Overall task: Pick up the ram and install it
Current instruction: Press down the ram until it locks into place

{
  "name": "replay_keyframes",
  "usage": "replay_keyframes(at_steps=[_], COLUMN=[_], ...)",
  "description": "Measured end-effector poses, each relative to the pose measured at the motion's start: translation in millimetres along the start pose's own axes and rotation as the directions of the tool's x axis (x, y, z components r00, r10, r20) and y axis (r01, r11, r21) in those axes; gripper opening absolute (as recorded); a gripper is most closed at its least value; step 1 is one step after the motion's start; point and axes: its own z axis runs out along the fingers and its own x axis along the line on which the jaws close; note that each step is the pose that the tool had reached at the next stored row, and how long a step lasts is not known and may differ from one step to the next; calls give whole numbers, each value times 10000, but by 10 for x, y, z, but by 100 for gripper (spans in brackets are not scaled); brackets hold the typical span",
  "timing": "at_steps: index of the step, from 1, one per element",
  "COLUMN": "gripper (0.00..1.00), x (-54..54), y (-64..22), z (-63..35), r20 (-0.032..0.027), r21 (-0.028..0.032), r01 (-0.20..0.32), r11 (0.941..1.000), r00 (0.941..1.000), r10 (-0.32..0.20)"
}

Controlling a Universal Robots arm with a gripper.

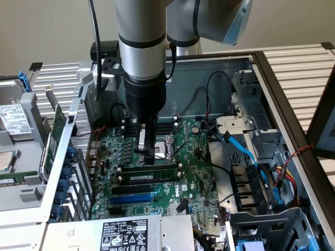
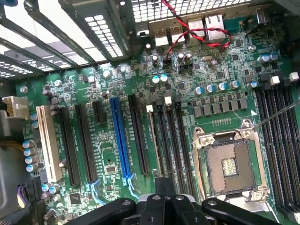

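End effector (image 1: pixel 147 157) closed, fingertips down just above the ram (image 1: pixel 152 170), which already lies along its slot in the motherboard (image 1: pixel 188 157). Whether touching the top edge or a hair above: cannot tell. Best pressed straight down and evenly, square to the stick, until the end clips catch; no sideways push. Just behind the end effector, the open CPU socket (image 2: pixel 228 164), to be kept clear of. Ahead of it, an empty black slot, then the blue slot (image 1: pixel 133 198). Off to one side, loose black cables (image 1: pixel 209 91) and a blue cable (image 1: pixel 246 149), well apart.
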Motion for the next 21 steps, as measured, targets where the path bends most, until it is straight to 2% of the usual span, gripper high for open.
replay_keyframes(at_steps=[4, 7, 12, 17, 18, 21], gripper=[11, 11, 11, 11, 11, 11], x=[0, -1, 0, 0, 0, 0], y=[0, 0, 0, 0, 0, 0], z=[3, 5, 4, 4, 4, 5], r20=[5, 14, 21, 25, 8, -104], r21=[-15, -26, -46, -63, -53, 97], r01=[-634, -1132, -1921, -2630, -2724, -2927], r11=[9980, 9936, 9814, 9648, 9622, 9562], r00=[9980, 9936, 9814, 9648, 9622, 9561], r10=[634, 1132, 1921, 2631, 2724, 2928])
